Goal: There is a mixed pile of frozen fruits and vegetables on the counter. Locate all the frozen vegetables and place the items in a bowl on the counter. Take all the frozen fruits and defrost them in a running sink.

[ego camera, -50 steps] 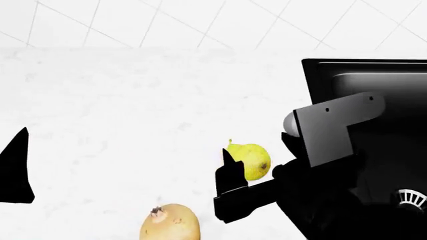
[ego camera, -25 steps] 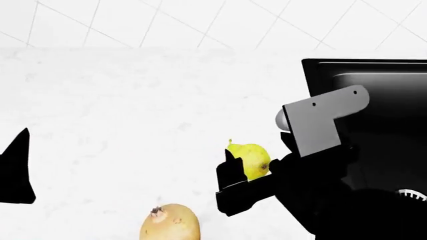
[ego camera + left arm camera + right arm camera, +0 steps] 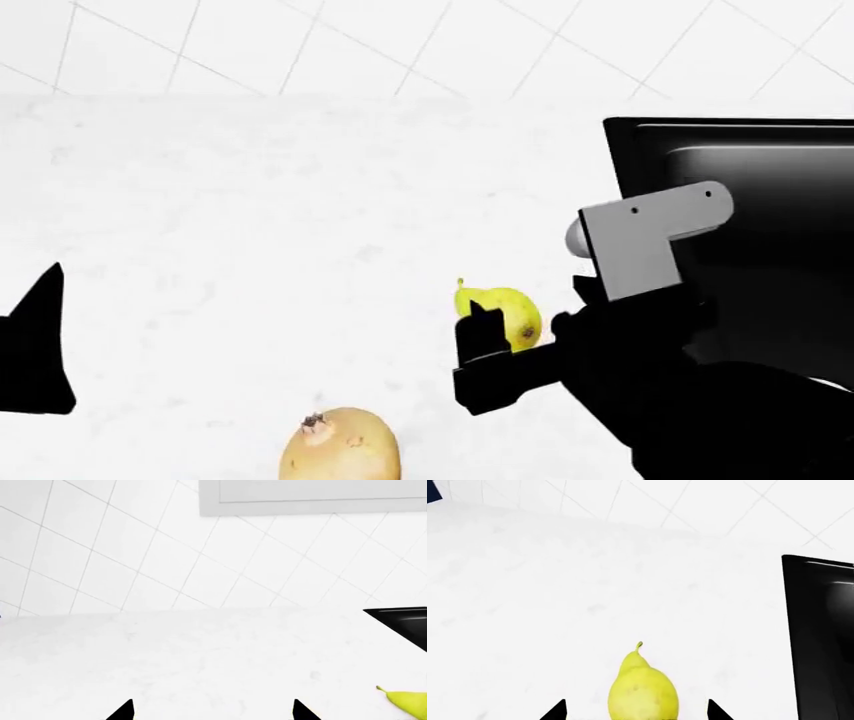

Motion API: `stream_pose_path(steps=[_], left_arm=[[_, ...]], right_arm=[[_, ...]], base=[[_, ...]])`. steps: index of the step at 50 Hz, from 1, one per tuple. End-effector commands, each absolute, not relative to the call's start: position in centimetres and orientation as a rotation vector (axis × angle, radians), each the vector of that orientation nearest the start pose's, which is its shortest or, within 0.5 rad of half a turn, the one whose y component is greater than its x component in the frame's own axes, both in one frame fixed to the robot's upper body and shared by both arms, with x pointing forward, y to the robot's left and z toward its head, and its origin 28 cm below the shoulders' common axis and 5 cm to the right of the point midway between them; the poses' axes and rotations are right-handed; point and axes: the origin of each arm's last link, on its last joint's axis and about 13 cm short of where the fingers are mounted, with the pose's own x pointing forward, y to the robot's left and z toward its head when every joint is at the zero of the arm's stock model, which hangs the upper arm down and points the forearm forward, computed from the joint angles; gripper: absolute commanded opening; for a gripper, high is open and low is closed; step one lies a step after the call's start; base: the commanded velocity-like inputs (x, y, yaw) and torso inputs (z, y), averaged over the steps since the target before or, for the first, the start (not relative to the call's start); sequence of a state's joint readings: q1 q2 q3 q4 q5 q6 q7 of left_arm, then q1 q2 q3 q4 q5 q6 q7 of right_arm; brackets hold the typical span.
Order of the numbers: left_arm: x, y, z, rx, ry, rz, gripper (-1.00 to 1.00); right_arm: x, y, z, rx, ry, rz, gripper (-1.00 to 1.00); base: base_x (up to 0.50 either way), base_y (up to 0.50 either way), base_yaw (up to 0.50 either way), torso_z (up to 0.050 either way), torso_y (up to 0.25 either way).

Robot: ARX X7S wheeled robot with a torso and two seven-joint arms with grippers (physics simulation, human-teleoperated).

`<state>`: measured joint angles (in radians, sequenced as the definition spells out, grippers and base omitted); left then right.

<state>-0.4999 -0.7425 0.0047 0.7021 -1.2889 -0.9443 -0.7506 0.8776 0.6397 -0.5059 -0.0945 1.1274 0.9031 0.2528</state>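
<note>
The yellow pear (image 3: 507, 312) lies on the white counter (image 3: 267, 220), stem pointing away from me. My right gripper (image 3: 635, 711) is open, with the pear (image 3: 642, 687) between its jaws; one black finger (image 3: 478, 335) stands against the pear's left side. The tan-yellow fruit (image 3: 340, 447) lies at the near edge of the head view. My left gripper (image 3: 213, 711) is open and empty above bare counter, with the pear (image 3: 408, 703) off to its side. The black sink (image 3: 747, 200) is at the right. The eggplant, carrot, reddish fruit and bowl are out of view.
A white tiled wall (image 3: 400, 45) runs along the back of the counter. The sink's corner (image 3: 400, 620) shows in the left wrist view and its edge (image 3: 817, 630) in the right wrist view. A finger (image 3: 38, 345) of my left gripper shows at the far left.
My right gripper has shifted a little to the right and closed in around the pear. The pear, the tan-yellow fruit and the left arm have barely moved.
</note>
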Motion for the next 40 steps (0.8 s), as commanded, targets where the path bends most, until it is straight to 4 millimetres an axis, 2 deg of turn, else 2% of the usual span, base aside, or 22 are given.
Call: stream_pose_path(steps=[1, 13, 27, 35, 36, 40], left_arm=[[20.4, 26.0, 21.7, -0.016, 0.008, -0.051, 1.00], [20.2, 26.5, 21.9, -0.015, 0.006, -0.046, 1.00], [20.5, 26.2, 21.8, -0.013, 0.010, -0.045, 1.00], [20.3, 26.3, 21.7, -0.012, 0.009, -0.044, 1.00], [20.3, 26.3, 21.7, -0.012, 0.009, -0.044, 1.00], [20.3, 26.2, 21.7, -0.013, 0.008, -0.046, 1.00]], right_arm=[[31.5, -14.0, 17.6, 0.007, 0.382, 0.414, 1.00], [32.8, -13.6, 16.2, 0.029, 0.426, 0.436, 1.00], [33.5, -13.6, 15.6, 0.025, 0.444, 0.441, 1.00], [33.5, -13.4, 15.9, 0.039, 0.436, 0.457, 1.00], [33.5, -13.4, 16.0, 0.033, 0.423, 0.452, -1.00], [33.3, -13.4, 16.4, 0.023, 0.407, 0.457, -1.00]], base=[[0.00, 0.00, 0.00, 0.000, 0.000], [0.00, 0.00, 0.00, 0.000, 0.000], [0.00, 0.00, 0.00, 0.000, 0.000], [0.00, 0.00, 0.00, 0.000, 0.000], [0.00, 0.00, 0.00, 0.000, 0.000], [0.00, 0.00, 0.00, 0.000, 0.000]])
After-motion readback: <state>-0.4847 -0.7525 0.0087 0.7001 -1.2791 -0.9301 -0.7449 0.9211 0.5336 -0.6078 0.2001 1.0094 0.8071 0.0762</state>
